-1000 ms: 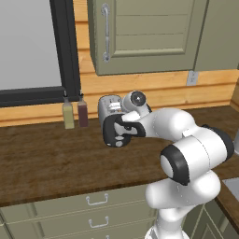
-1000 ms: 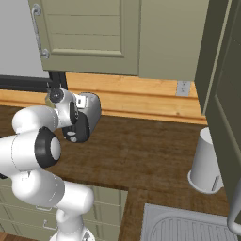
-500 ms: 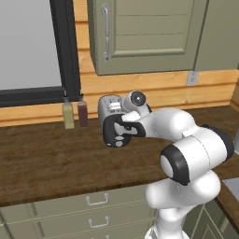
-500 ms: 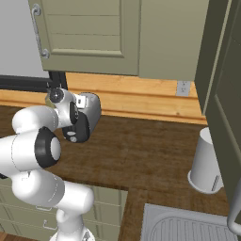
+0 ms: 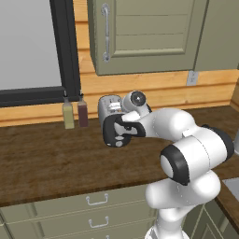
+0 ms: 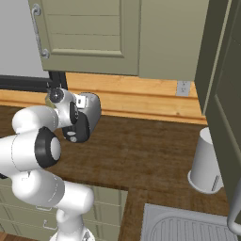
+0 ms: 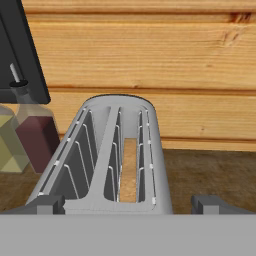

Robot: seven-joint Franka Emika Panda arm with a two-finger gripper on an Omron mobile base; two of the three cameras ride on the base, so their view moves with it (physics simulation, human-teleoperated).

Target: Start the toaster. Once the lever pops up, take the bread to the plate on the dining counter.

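Looking from the left base view, the white arm reaches across the dark wood worktop [image 5: 42, 163] and its hand sits right at the black end panel of the toaster [image 5: 108, 106], which stands at the back by the wooden wall. Just left of the toaster stand two slim bottles, a yellowish one [image 5: 68, 115] and a dark red one [image 5: 82, 112], under the black window frame.

Over to the right base view: the toaster [image 6: 92, 109] shows its shiny side, with the arm's wrist pressed close in front of its black end. Far right on the worktop, a white canister [image 6: 205, 162] stands near the sink [image 6: 188, 225].

Now the hand view, straight down the toaster's [image 7: 112, 165] two slots: the bread [image 7: 129, 170] stands inside the right-hand slot, tan and upright. The claw [image 7: 127, 204] is spread wide, one fingertip [image 7: 42, 204] at each side of the toaster's near end, holding nothing.
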